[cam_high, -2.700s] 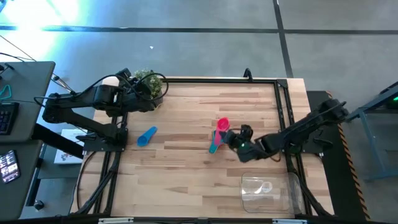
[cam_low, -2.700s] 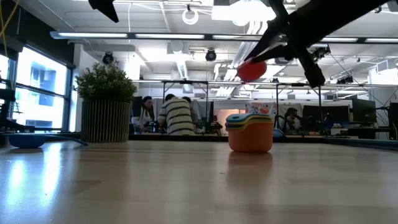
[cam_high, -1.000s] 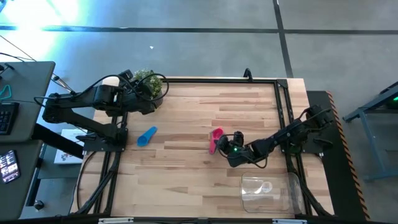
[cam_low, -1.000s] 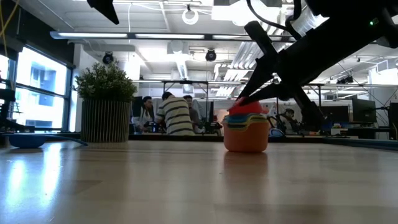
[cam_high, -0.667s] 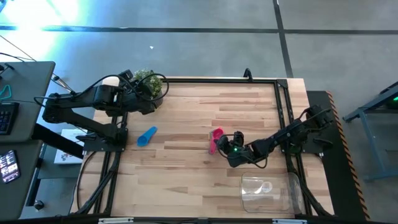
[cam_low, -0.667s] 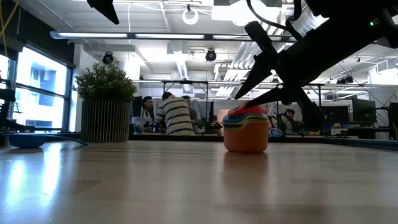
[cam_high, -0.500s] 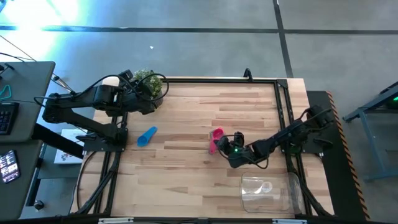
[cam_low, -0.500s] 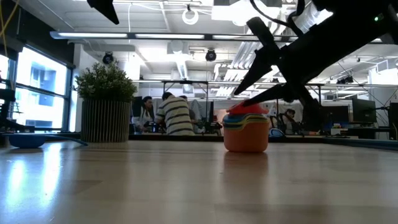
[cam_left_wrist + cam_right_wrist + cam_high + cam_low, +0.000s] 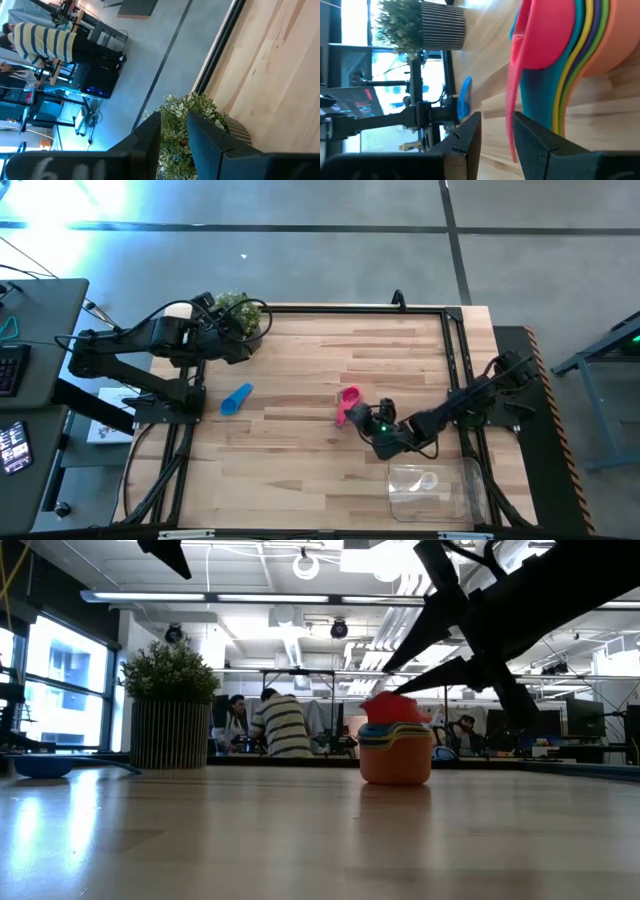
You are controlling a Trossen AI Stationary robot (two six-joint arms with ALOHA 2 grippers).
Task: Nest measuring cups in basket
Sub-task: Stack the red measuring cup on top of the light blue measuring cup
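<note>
**Pink cup dropped onto stack, right gripper backed off**

Right gripper had let go: a second earlier its fingers were clamped on the pink cup at the stack; at this frame they stood apart, empty, just beside the stack of measuring cups and slightly higher in the low view. In the high view the arm had pulled back a little toward the basket. Pink cup sat on top of the nested stack, tilted, handle sticking out. Stack sat mid-table, orange cup at the bottom, outside the basket.

Blue cup lay on its side alone on the left part of the table, same spot as before. Basket at the near right corner, unmoved.

Left gripper parked over the potted plant at the far left corner, fingers a narrow gap apart, nothing held; no change.

No readable labels or writing anywhere.
</note>
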